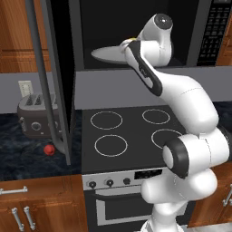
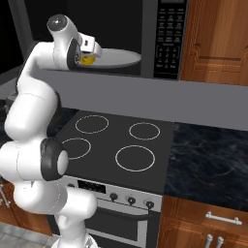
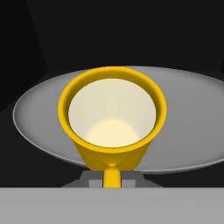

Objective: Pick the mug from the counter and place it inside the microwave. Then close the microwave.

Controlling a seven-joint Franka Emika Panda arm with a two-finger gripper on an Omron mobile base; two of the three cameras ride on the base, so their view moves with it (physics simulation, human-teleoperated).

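Note:
The yellow mug (image 3: 112,113) with its pale cream inside sits close in front of the hand camera, handle toward the fingers. My gripper (image 3: 112,178) is shut on the mug at its handle side. Behind and under it spreads the white turntable plate (image 3: 188,127). From the right base view, the gripper (image 2: 92,54) reaches into the open black microwave (image 2: 167,38), and the mug (image 2: 87,60) shows as a yellow patch just over the plate's (image 2: 121,58) left part. Whether the mug touches the plate I cannot tell. The left base view shows a sliver of the mug (image 1: 131,41).
The microwave door (image 1: 56,77) stands swung open to the left, its grey bar handle (image 1: 41,77) hanging over the dark counter (image 1: 27,154). A grey toaster (image 1: 36,115) and a small red round object (image 1: 49,150) sit there. The black stovetop (image 1: 127,131) lies below the arm.

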